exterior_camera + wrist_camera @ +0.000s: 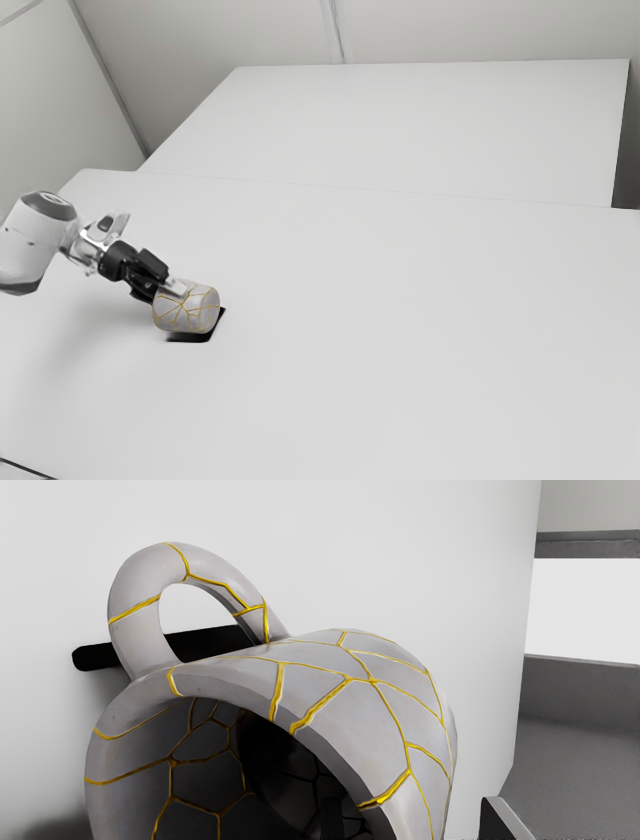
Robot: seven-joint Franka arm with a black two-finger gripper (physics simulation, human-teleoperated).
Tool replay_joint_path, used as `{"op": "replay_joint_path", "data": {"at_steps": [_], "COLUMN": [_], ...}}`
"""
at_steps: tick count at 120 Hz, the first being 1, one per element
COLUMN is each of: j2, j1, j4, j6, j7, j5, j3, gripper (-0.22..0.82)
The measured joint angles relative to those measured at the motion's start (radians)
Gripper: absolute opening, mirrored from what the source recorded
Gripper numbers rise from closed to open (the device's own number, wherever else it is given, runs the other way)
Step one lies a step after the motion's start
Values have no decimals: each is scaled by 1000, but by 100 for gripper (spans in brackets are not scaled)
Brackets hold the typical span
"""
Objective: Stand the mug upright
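I have the white mug with gold crack lines [187,308] on its side on the pale table [420,330], close in at the gripper [168,289], over a flat black patch [205,333] that could be an object or a shadow (I can't settle which from this seat).

What matters here is how the mug's long axis lies. It runs away from my fingers: the open mouth faces the hand, and the closed base points away from the arm, toward the exterior view's right. The handle [131,600] stands out from the body on the side away from my outer finger [502,822].

My fingers are apart. The outer one is outside the mug, with a strip of light surface between it and the wall. A dark shape inside the mouth [331,820] looks like the other fingertip, which would put the near wall between the two, unpinched.

I judge this to be the grasping step, with the righting all to come. The next move calls for closing on that wall near the rim, then lifting and swinging the base down and the mouth up. A shallow bite could let the round body roll or pivot, and the handle could knock the table on the turn.
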Motion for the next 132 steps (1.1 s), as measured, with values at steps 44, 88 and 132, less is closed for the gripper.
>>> {"op": "replay_joint_path", "data": {"at_steps": [44, 88, 132], "j2": [-2, -156, -301], "j1": [7, -30, -48], "j4": [5, 13, -113], "j6": [-59, 13, 390], "j7": [8, 9, 6], "j5": [-14, 136, 468], "j3": [0, -80, -323], "gripper": [-13, -18, -18]}}
